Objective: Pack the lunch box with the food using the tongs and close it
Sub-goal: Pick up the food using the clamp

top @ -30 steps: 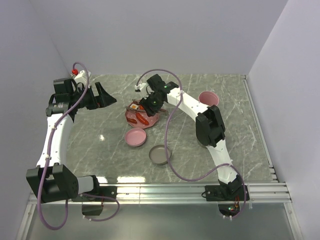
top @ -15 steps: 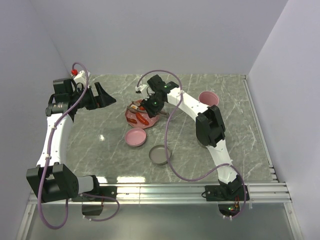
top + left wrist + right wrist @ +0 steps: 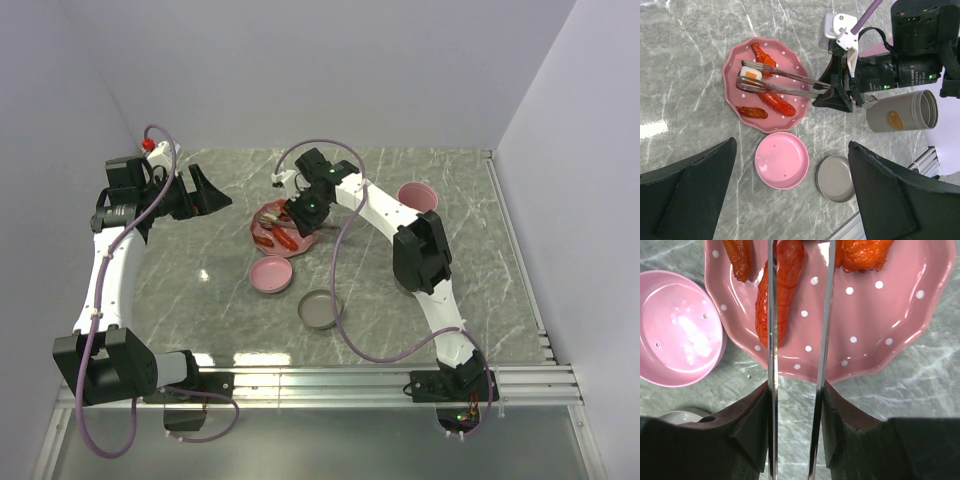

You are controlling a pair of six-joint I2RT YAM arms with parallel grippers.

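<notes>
My right gripper (image 3: 796, 432) is shut on the silver tongs (image 3: 772, 355), its fingers (image 3: 752, 427) pressing both arms from outside. The tongs (image 3: 790, 75) reach over the pink dotted plate (image 3: 790, 121), their tips on either side of a white, orange-topped food piece (image 3: 751, 75). One red sausage and two lumpy reddish-brown chicken pieces lie on the plate; the sausage sits under the tong arms. The olive-grey tub (image 3: 902, 111) stands beyond the right arm, the pink tub (image 3: 416, 196) at the back right. My left gripper (image 3: 790, 200) hangs open and empty, high above the lids.
The pink lid (image 3: 782, 160) and the grey lid (image 3: 836, 178) lie open side up on the marble table in front of the plate (image 3: 262, 238). My left gripper (image 3: 208, 190) is raised at the left. A metal rail runs along the near edge.
My right gripper has squeezed the tongs narrower and shifted slightly to the right and toward the front. The left arm has stayed still.
</notes>
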